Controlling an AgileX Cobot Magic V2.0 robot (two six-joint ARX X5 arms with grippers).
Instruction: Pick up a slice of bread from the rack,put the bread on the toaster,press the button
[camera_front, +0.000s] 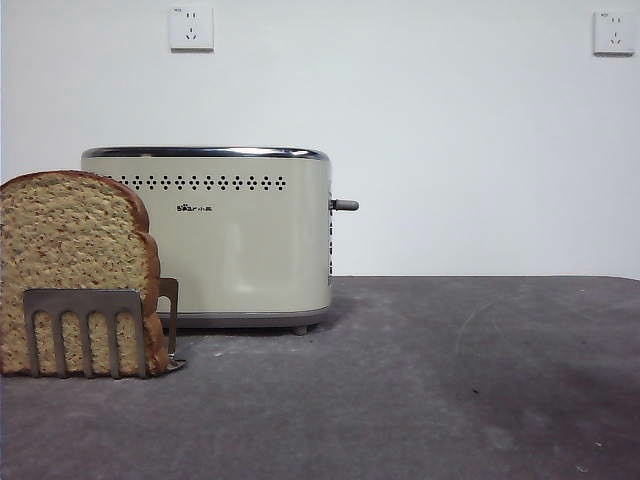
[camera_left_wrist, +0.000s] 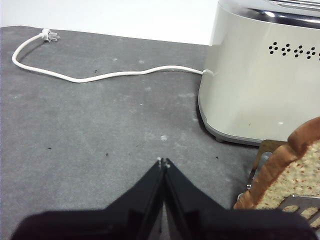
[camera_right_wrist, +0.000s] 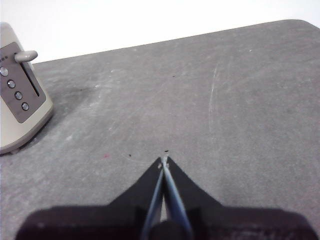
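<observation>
The slice of bread (camera_front: 70, 250) stands upright in the grey metal rack (camera_front: 90, 330) at the front left of the table. The cream toaster (camera_front: 215, 240) stands just behind it, its grey side lever (camera_front: 345, 205) pointing right. In the left wrist view my left gripper (camera_left_wrist: 163, 162) is shut and empty, above the table beside the bread (camera_left_wrist: 290, 175), the rack (camera_left_wrist: 300, 202) and the toaster (camera_left_wrist: 255, 75). In the right wrist view my right gripper (camera_right_wrist: 164, 160) is shut and empty, off to the side of the toaster's lever end (camera_right_wrist: 22, 95). Neither arm shows in the front view.
The toaster's white power cord (camera_left_wrist: 100, 76) lies unplugged across the grey table to the left of the toaster. Small round buttons (camera_right_wrist: 15, 90) run down the toaster's end panel below the lever (camera_right_wrist: 25, 56). Two wall sockets (camera_front: 191, 28) sit on the white wall.
</observation>
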